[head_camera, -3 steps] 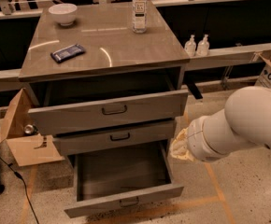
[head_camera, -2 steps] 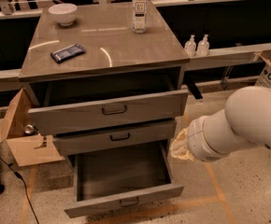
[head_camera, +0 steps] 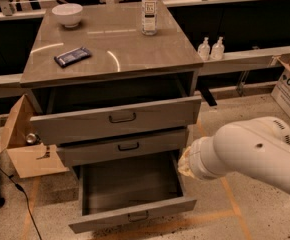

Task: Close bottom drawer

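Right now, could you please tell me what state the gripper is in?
Gripper: state cannot be told. It is at the arm's tip, by the right side of the open bottom drawer.

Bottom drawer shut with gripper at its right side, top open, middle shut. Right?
No: the bottom drawer is open, pulled out farthest, as the camera view shows. The gripper is at its right side; top drawer is open, middle drawer is shut.

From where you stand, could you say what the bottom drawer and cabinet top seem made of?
The bottom drawer: likely laminated board, matte grey-brown, evenly coloured. The cabinet top: smooth, semi-gloss laminate, perhaps; it shows bright light streaks. The gripper is beside the drawer's right side.
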Robot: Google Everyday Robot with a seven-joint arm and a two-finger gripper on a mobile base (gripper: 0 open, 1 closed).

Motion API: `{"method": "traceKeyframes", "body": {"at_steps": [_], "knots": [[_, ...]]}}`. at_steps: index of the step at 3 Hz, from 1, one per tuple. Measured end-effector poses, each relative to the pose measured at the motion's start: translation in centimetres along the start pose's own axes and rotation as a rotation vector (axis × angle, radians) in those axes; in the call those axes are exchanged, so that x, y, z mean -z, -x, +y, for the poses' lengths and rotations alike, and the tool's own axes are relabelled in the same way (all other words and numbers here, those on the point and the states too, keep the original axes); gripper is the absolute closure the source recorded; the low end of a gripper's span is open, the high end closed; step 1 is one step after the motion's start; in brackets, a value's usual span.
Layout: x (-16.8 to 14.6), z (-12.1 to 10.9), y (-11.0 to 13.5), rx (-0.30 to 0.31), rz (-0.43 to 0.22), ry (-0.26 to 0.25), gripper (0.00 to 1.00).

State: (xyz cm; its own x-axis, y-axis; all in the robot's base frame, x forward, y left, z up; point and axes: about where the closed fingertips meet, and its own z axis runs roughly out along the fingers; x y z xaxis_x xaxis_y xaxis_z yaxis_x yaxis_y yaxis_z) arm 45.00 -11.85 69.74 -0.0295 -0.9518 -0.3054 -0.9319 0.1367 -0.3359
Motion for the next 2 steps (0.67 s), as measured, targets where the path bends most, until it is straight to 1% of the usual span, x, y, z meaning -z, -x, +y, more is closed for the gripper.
{"method": "traceKeyframes", "body": {"at_steps": [1,2], "knots": [[-5.9,-0.6,-1.0,-0.010,0.010,-0.050,1.00],[-10.6,-0.5,-2.0,0.005,-0.021,-0.093,1.00]]}}
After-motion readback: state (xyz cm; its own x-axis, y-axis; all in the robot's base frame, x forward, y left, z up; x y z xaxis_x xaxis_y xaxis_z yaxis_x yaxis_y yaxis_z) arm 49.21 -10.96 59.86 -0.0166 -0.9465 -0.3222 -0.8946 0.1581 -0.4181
